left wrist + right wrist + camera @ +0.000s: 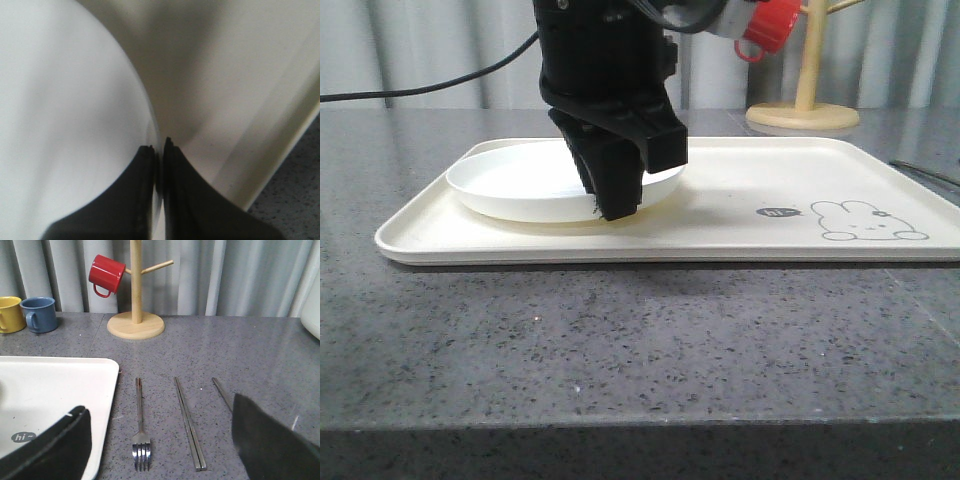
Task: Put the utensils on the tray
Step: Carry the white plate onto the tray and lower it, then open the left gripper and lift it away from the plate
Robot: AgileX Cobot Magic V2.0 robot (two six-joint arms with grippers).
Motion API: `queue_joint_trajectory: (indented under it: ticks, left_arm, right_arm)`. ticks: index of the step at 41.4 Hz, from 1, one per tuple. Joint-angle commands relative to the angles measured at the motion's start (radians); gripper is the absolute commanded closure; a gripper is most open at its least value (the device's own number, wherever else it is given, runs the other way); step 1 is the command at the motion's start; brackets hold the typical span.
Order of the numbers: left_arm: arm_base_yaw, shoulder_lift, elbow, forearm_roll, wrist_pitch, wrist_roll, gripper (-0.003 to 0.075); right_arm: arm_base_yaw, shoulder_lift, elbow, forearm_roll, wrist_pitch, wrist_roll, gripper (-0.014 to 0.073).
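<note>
The round white plate (520, 180) lies low over the left half of the cream tray (770, 170). My left gripper (615, 210) is shut on the plate's near right rim. In the left wrist view the plate's thin edge (65, 100) runs between the two closed fingers (159, 147), with the tray floor (225, 75) beside it. My right gripper (157, 407) stands open above the table, right of the tray (50, 385). Below it the fork (140, 440), the chopsticks (187, 422) and a thin spoon handle (221, 392) lie side by side, untouched.
A wooden mug tree (135, 285) with a red mug (106, 274) stands behind the utensils. Yellow (10, 314) and blue (39, 315) mugs sit behind the tray. The tray's right half with the rabbit drawing (868, 222) is bare.
</note>
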Motion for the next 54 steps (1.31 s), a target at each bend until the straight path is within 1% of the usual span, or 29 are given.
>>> queue_joint_trajectory:
  ticks: [1, 5, 8, 10, 12, 20, 27, 30, 33, 40, 41, 43, 45, 51, 54]
  left_arm:
    - [-0.001, -0.046, -0.032, -0.032, -0.002, -0.007, 0.0535]
    - [-0.001, -0.048, -0.032, -0.027, 0.0, -0.007, 0.0344]
    - [-0.001, -0.05, -0.033, -0.027, 0.002, -0.007, 0.0236]
    - [-0.001, -0.055, -0.034, -0.027, 0.01, -0.007, 0.0198]
    - [-0.001, -0.059, -0.041, -0.027, 0.027, -0.007, 0.0182]
    - [0.0, -0.087, -0.11, -0.023, 0.116, -0.007, 0.0184]
    - [0.002, -0.12, -0.138, -0.01, 0.117, -0.007, 0.0188]
    - [0.011, -0.135, -0.138, -0.007, 0.117, -0.007, 0.0223]
    - [0.028, -0.144, -0.138, -0.007, 0.117, -0.007, 0.0307]
    - [0.085, -0.167, -0.138, -0.007, 0.117, -0.007, 0.0596]
    - [0.094, -0.172, -0.138, -0.007, 0.117, -0.007, 0.0616]
    - [0.119, -0.183, -0.138, -0.007, 0.117, -0.007, 0.069]
    - [0.145, -0.198, -0.131, -0.007, 0.117, -0.007, 0.0741]
    - [0.242, -0.252, -0.094, -0.007, 0.117, -0.016, 0.0739]
    - [0.307, -0.284, -0.064, -0.007, 0.117, -0.045, 0.0739]
  right_arm:
    - [-0.002, 0.017, -0.034, 0.0, -0.087, -0.004, -0.0009]
    - [-0.002, 0.017, -0.034, 0.0, -0.087, -0.004, -0.0009]
    - [-0.002, 0.017, -0.034, 0.0, -0.087, -0.004, -0.0009]
    - [-0.002, 0.017, -0.034, 0.0, -0.087, -0.004, -0.0009]
    - [-0.002, 0.017, -0.034, 0.0, -0.087, -0.004, -0.0009]
    - [-0.002, 0.017, -0.034, 0.0, -0.087, -0.004, -0.0009]
    - [-0.002, 0.017, -0.034, 0.0, -0.087, -0.004, -0.0009]
    - [-0.002, 0.017, -0.034, 0.0, -0.087, -0.004, -0.0009]
    - [-0.002, 0.017, -0.034, 0.0, -0.087, -0.004, -0.0009]
    - [-0.002, 0.017, -0.034, 0.0, -0.087, -0.004, -0.0009]
    - [-0.002, 0.017, -0.034, 0.0, -0.087, -0.004, -0.0009]
    - [-0.002, 0.017, -0.034, 0.0, -0.087, -0.004, -0.0009]
    - [-0.002, 0.017, -0.034, 0.0, -0.087, -0.004, -0.0009]
    - [-0.002, 0.017, -0.034, 0.0, -0.087, -0.004, -0.0009]
    - [-0.002, 0.017, -0.034, 0.0, -0.087, -0.004, -0.0009]
